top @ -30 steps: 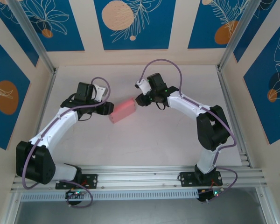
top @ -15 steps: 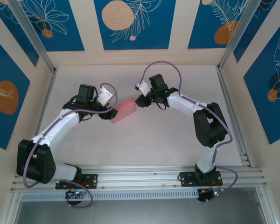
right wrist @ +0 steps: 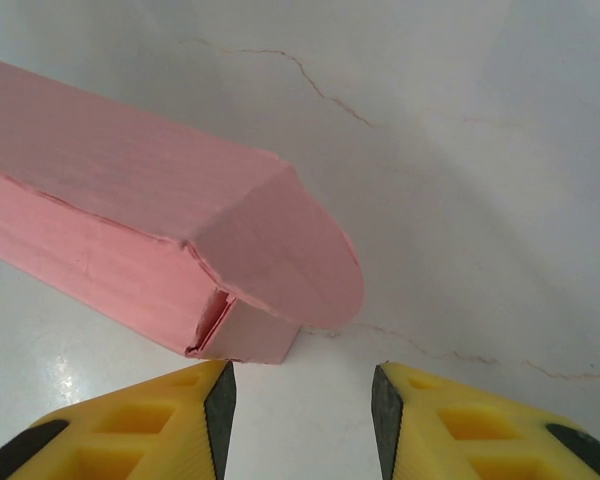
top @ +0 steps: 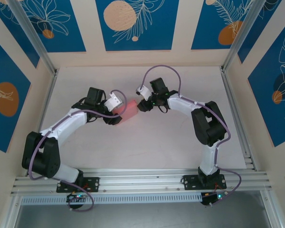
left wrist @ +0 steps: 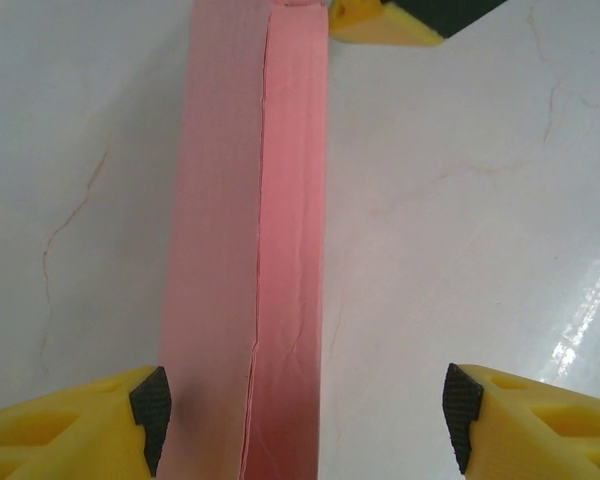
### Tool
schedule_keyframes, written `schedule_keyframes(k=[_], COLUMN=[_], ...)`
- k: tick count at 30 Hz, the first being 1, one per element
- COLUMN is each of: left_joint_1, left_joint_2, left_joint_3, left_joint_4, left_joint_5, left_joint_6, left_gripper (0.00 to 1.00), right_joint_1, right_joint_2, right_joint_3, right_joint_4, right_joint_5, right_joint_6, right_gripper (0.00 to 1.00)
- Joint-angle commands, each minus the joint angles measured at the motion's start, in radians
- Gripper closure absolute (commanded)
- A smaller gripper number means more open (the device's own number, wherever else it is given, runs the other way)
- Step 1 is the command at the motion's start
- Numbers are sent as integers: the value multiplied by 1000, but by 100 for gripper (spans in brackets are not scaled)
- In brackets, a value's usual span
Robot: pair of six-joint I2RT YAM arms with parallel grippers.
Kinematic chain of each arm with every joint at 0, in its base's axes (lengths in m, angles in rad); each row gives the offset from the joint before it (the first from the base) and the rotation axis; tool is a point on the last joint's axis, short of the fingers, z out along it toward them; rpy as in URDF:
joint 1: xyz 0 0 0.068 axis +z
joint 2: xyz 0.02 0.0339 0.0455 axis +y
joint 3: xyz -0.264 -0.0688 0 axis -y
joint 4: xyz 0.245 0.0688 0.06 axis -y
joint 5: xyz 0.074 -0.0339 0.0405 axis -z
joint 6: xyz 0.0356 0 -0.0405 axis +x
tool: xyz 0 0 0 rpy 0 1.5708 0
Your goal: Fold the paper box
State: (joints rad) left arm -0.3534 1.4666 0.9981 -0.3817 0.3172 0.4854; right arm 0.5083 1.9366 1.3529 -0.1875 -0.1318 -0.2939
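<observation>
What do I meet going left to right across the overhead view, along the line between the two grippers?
left gripper, open and straddling the box's near end → paper box, lying on the table → right gripper, open just off the box's far end

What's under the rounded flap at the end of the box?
The flap overhangs a folded side tab and a plain end panel. The rest of the box is closed, so its inside is hidden.
</observation>
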Motion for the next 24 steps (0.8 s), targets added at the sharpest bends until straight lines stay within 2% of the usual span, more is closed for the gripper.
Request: schedule_keyframes(k=[1, 13, 18, 24], left_joint_1=[-24, -36, -47, -64], left_joint_2=[20, 95, 115, 195], left_joint_3=[54, 130, 164, 224], left_joint_4=[2, -90, -128, -205], left_joint_5=[-51, -69, -88, -125], left_joint_6=[30, 92, 99, 124], left_gripper=[27, 26, 18, 20], right_joint_1=[-5, -5, -10, -16], right_joint_2=[9, 13, 15, 4], right_joint_3=[43, 67, 93, 86], right_joint_4=[11, 28, 11, 8], right_joint_5=[-3, 29, 36, 14], right_joint_6=[-25, -49, -57, -51], right_gripper=[57, 57, 57, 57])
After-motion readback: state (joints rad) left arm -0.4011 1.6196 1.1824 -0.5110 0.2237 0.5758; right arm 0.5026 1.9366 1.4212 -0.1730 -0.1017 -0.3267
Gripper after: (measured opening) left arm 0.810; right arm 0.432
